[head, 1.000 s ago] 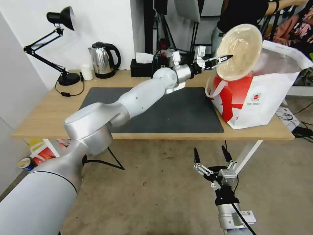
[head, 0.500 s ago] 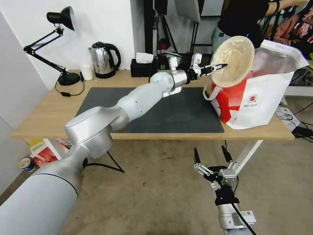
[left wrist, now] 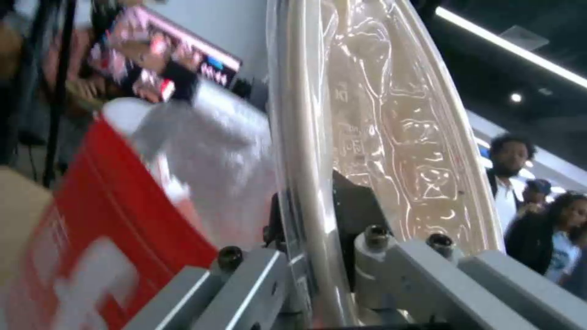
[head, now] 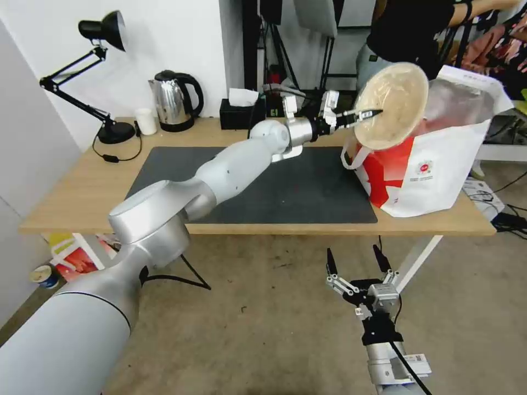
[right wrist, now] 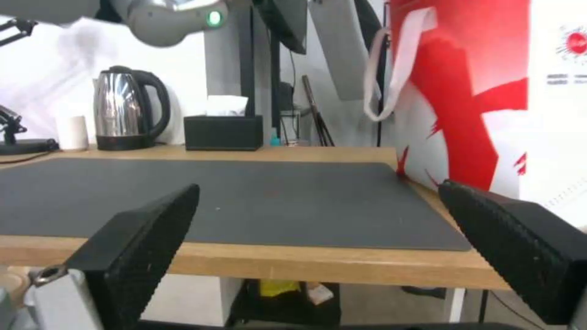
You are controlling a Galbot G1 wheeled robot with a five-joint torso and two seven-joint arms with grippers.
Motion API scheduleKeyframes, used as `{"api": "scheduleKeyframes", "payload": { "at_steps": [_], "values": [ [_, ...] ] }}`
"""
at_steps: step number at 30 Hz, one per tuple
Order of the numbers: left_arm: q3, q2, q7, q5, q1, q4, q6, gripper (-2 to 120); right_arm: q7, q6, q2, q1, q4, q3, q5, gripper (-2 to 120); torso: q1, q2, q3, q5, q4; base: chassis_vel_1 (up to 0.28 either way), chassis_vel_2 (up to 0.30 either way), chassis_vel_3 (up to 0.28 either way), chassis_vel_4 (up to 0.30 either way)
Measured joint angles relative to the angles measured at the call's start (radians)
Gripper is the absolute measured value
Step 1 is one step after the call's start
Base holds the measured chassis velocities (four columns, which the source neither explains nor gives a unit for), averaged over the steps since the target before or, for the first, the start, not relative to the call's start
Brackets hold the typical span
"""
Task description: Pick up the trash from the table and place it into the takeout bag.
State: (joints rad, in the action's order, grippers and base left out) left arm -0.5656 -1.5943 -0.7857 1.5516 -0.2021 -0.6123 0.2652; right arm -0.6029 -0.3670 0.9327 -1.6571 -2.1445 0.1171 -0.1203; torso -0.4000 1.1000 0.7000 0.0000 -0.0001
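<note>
Left gripper (head: 366,114) is clamped on the rim of the beige paper bowl (head: 396,104), above the takeout bag (head: 433,159). The bowl appears light and flimsy, so the rim suits. Right gripper (head: 354,262), in front of the table, stands open.

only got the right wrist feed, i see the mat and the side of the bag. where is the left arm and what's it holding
Observer: The left end effector is shut on the rim of the beige paper bowl, held tilted on edge above the near lip of the takeout bag.
Operator: is the bowl inside the bag yet
Observer: No, the head view shows most of it above the bag's open top.
Operator: and my right arm
Observer: The right end effector is open, in front of the table, a little above the tabletop's height.
</note>
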Motion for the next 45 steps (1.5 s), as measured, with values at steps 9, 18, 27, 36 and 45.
{"api": "scheduleKeyframes", "payload": {
  "at_steps": [9,18,27,36,45],
  "values": [
    [0.06,0.0,0.204,0.017,-0.049,-0.02,-0.044,2,0.0,0.0,0.0,0.0,0.0,0.0,0.0,100,0.0,0.0,0.0,0.0,0.0002,0.0,0.0,0.0,0.0],
    [0.062,-0.001,0.33,0.012,-0.045,-0.026,-0.057,2,0.0,0.0,0.0,0.0,0.0,0.0,0.0,100,0.0,0.0,0.0,0.0,0.0002,0.0,0.0,0.0,0.0],
    [0.048,-0.001,0.462,-0.011,-0.031,-0.038,-0.084,2,0.0,0.0,0.0,0.0,0.0,0.0,0.0,100,0.0,0.0,0.0,0.0,0.0001,0.0,0.0,0.0,0.0],
    [0.043,-0.001,0.454,-0.013,-0.031,-0.022,-0.091,2,0.0,0.0,0.0,0.0,0.0,0.0,0.0,100,0.0,0.0,0.0,0.0,0.0002,0.0,0.0,0.0,0.0],
    [0.04,-0.001,0.408,-0.014,-0.031,-0.016,-0.086,2,0.0,0.0,0.0,0.0,0.0,0.0,0.0,100,0.0,0.0,0.0,0.0,0.0001,0.0,0.0,0.0,0.0]
  ]
}}
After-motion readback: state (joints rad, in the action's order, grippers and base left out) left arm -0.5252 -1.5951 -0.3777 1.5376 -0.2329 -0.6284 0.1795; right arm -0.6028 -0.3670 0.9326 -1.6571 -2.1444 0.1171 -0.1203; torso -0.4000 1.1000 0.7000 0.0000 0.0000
